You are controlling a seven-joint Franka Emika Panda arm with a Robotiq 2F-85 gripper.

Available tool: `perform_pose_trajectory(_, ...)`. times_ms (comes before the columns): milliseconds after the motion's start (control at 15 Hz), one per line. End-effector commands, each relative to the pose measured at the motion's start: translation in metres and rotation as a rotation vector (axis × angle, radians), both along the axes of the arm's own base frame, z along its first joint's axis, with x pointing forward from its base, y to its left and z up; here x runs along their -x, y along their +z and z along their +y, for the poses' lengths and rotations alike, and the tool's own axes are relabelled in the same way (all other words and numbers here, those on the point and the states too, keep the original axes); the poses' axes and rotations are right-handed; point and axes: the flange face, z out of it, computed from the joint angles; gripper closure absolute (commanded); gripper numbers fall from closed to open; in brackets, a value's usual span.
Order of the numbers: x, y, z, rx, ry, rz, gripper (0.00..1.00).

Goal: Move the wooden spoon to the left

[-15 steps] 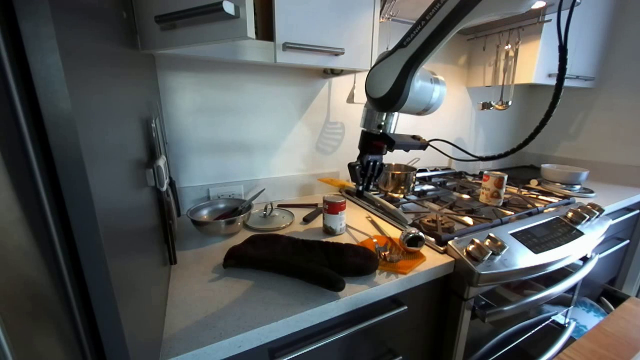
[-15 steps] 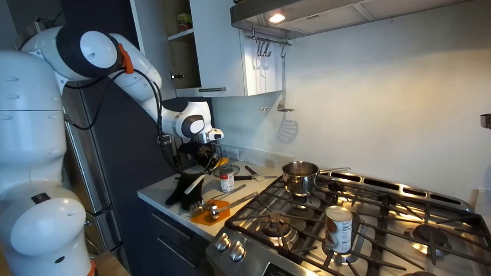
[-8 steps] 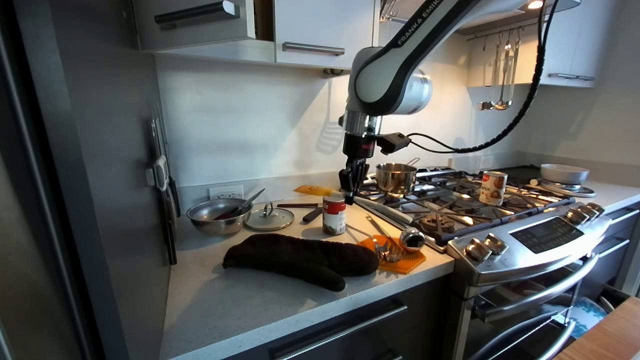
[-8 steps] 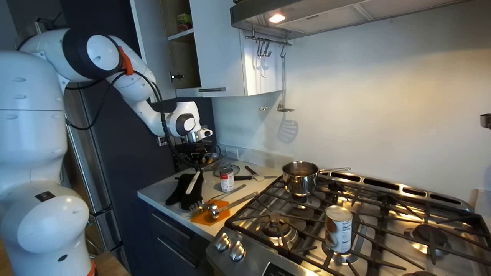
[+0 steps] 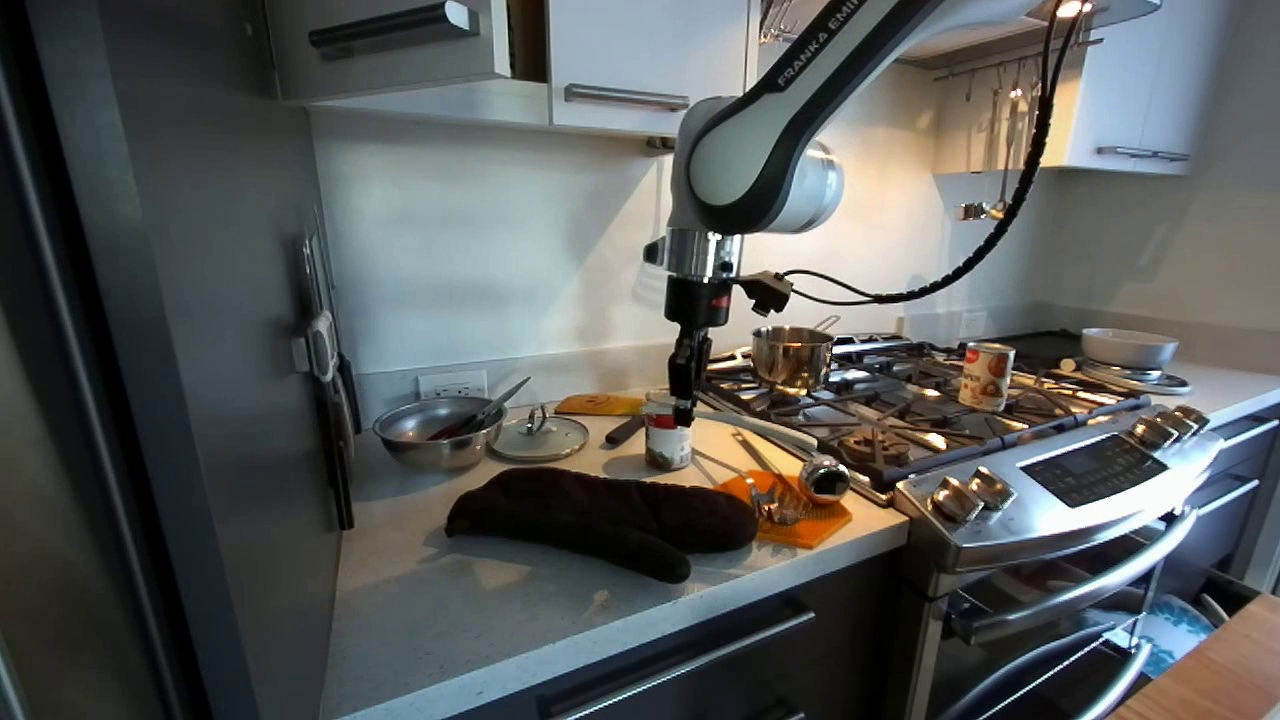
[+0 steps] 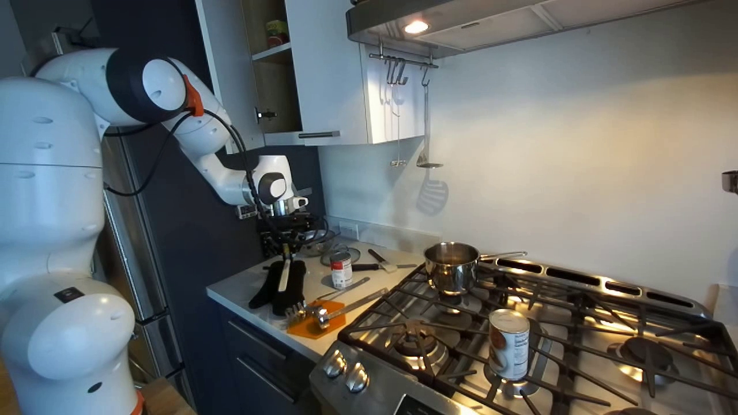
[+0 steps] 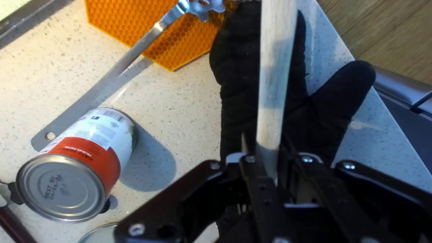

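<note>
As the hand (image 5: 684, 412) carries the wooden spoon (image 7: 275, 74) away from the stove (image 5: 1008, 526), the leftward move looks well under way.

Pinching the pale handle (image 6: 284, 275), the hand holds it above the tabletop (image 5: 420, 620), pointing toward the stove edge; setting it down probably remains. A dark mitt (image 5: 590, 515) lies near the front edge, an orange mat (image 7: 121, 20) by the stove-side front corner, a steel bowl (image 5: 440, 455) in the opposite back corner; a hood lamp (image 6: 416, 27) glows.

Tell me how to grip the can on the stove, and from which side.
Likely from above, across the upper sides of the can: it stands upright, round and straight-sided, apart from the pot. The gripper would first have to release the wooden spoon.
</note>
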Motion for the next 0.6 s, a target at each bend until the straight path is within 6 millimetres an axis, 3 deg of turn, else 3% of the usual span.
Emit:
perform_pose_trajectory(0, 0.0, 0.001, 0.0, 0.001, 0.001, 0.001, 0.82)
perform_pose_trajectory(67, 0.0, 0.001, 0.0, 0.001, 0.001, 0.002, 0.82)
perform_pose_trajectory(133, 0.0, 0.001, 0.0, 0.001, 0.001, 0.002, 0.96)
perform_pose_trajectory(200, 0.0, 0.0, 0.008, 0.004, 0.009, 0.016, 0.96)
perform_pose_trajectory(400, 0.007, 0.002, 0.047, -0.014, 0.081, 0.02, 0.96)
perform_pose_trajectory(533, 0.016, 0.002, 0.084, -0.071, 0.108, 0.043, 0.96)
